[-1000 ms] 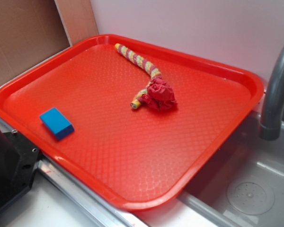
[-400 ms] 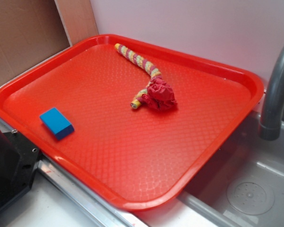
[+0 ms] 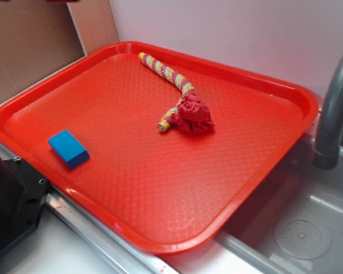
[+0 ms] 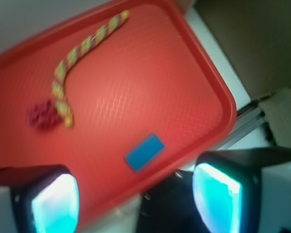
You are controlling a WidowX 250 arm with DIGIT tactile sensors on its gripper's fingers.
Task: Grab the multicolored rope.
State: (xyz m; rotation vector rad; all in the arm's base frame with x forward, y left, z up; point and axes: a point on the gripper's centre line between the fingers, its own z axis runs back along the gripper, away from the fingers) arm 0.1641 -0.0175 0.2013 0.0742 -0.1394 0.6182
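Motion-blurred wrist view: gripper fingers cut off below; ahead, red cloth ball perhaps touches multicolored rope.

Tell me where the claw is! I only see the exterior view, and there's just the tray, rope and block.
Observer: The wrist view shows the claw up high, looking down near the tray's edge, not touching the rope.
Operator: Is it open?
Observer: Yes, its fingers stand wide apart with nothing between them.
Operator: What's closest to it?
Observer: The blue block; the rope lies farther off, beyond it.
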